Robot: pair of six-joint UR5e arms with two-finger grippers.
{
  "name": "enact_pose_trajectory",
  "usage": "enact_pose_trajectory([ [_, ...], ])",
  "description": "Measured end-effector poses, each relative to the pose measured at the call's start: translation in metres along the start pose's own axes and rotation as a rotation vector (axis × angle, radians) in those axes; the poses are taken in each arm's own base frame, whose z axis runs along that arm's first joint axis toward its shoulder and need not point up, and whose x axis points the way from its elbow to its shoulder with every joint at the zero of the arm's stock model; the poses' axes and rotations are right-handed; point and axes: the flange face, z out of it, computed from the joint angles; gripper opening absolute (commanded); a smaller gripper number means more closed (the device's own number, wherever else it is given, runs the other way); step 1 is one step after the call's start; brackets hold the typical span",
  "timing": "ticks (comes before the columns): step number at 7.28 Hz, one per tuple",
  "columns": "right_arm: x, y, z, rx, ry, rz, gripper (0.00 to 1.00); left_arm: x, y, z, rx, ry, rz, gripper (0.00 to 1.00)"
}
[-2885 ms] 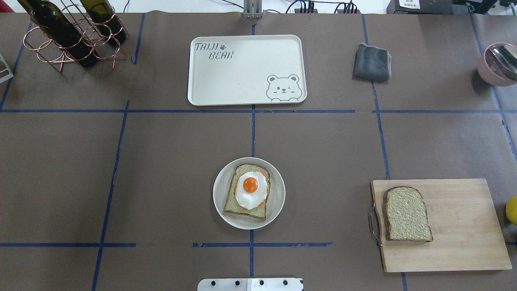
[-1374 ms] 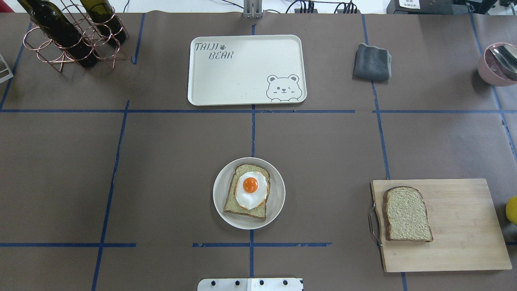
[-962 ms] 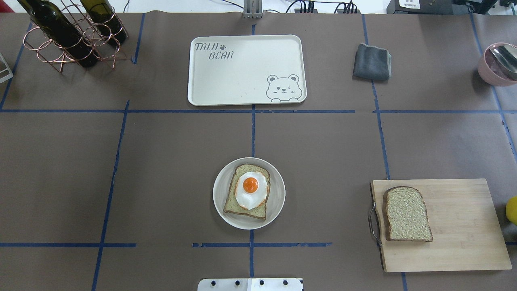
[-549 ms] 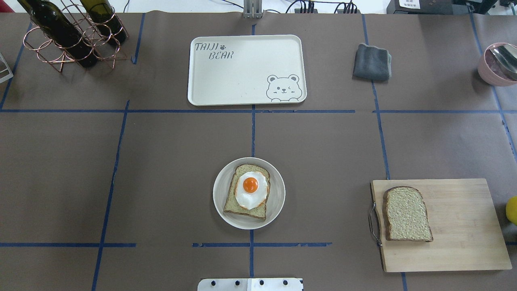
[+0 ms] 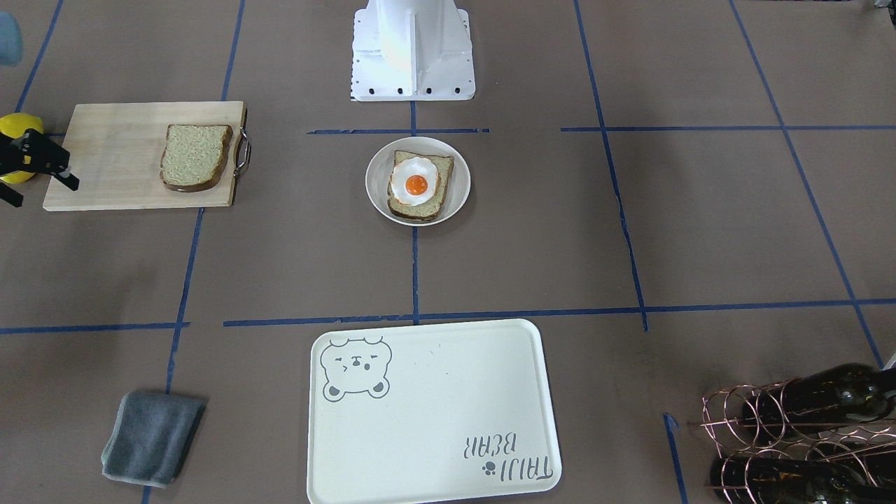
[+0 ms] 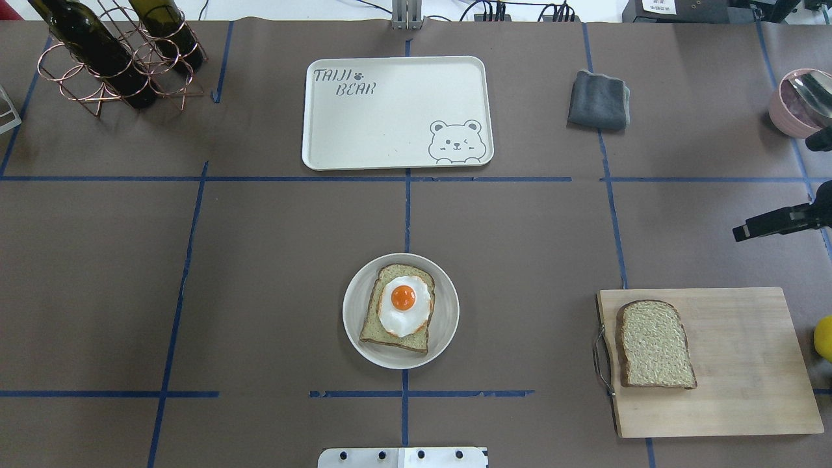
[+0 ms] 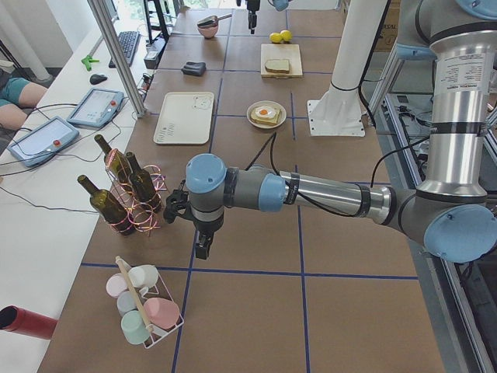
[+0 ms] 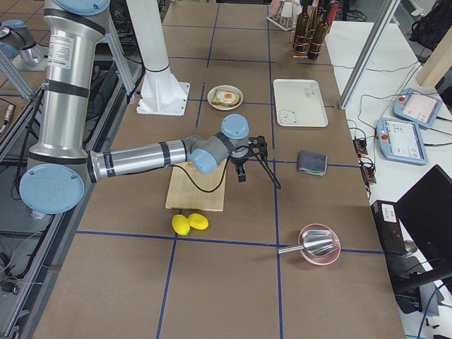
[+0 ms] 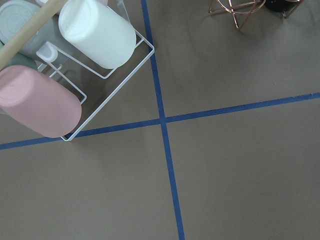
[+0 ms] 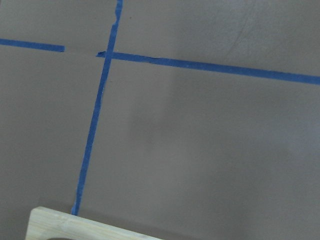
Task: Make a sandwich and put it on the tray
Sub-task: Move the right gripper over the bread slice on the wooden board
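The right arm lies stretched low over its end of the table, the right gripper [image 6: 771, 190] spread wide above bare table between the board [image 6: 741, 364] and a pink bowl [image 6: 788, 120] holding a metal scoop [image 6: 811, 91]. The left arm reaches out low at the other end, the left gripper [image 7: 186, 231] pointing down beside the bottle rack [image 7: 128, 194]; I cannot tell whether it is spread or closed. One slice [image 6: 374, 328] sits on the plate [image 6: 354, 338] mid-table with the egg [image 6: 404, 305] on top, the second slice [image 6: 655, 344] lies flat on the board by its handle, and the tray [image 6: 390, 117] sits farther across, well apart from both.
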Motion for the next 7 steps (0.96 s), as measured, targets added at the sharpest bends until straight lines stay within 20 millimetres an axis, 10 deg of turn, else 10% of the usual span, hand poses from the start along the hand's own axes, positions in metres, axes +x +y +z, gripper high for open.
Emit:
enact_pose_trajectory([
  [3, -0.068, 0.06, 0.06, 0.011, 0.008, 0.057, 0.87, 0.006, -0.004, -0.005, 0.012, -0.001, 0.013, 1.0],
  [7, -0.065, 0.116, 0.079, 0.015, 0.019, 0.071, 0.75, 0.011, -0.006, -0.01, 0.023, -0.002, 0.024, 1.0],
])
